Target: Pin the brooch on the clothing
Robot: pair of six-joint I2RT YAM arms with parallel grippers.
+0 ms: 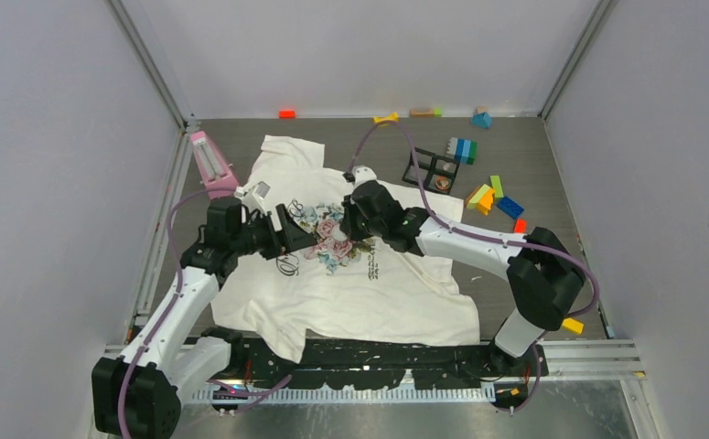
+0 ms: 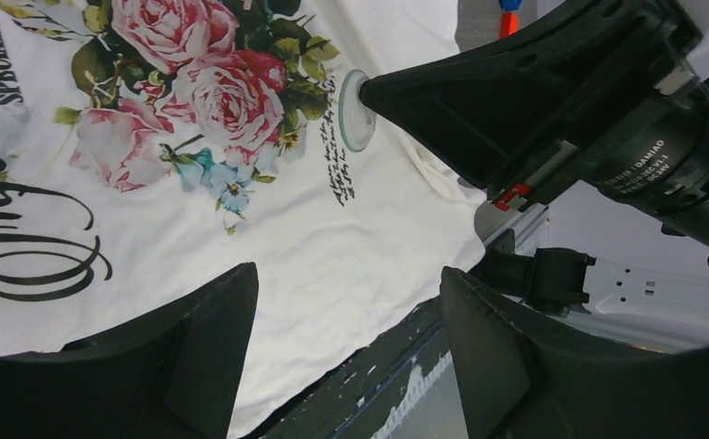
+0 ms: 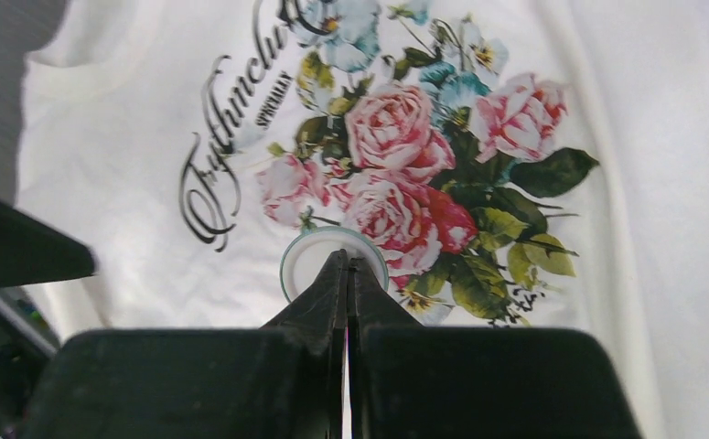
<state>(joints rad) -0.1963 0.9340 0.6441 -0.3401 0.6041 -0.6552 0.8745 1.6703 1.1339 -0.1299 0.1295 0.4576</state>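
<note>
Handover step: your right gripper [image 3: 347, 267] clamps the brooch [image 3: 308, 260] at the clothing's [image 3: 661, 183] chest, left gripper [image 2: 346, 285] open; next, pass it to the left gripper.

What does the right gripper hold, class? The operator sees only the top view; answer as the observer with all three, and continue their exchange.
Observer: The right wrist view shows the right gripper shut on a round white brooch with a greenish rim.
Operator: Where on the shirt is it?
Observer: At the edge of the rose print, beside the small lettering.
Operator: Is the left gripper holding anything?
Observer: No; the left wrist view shows the left gripper open and empty.
</note>
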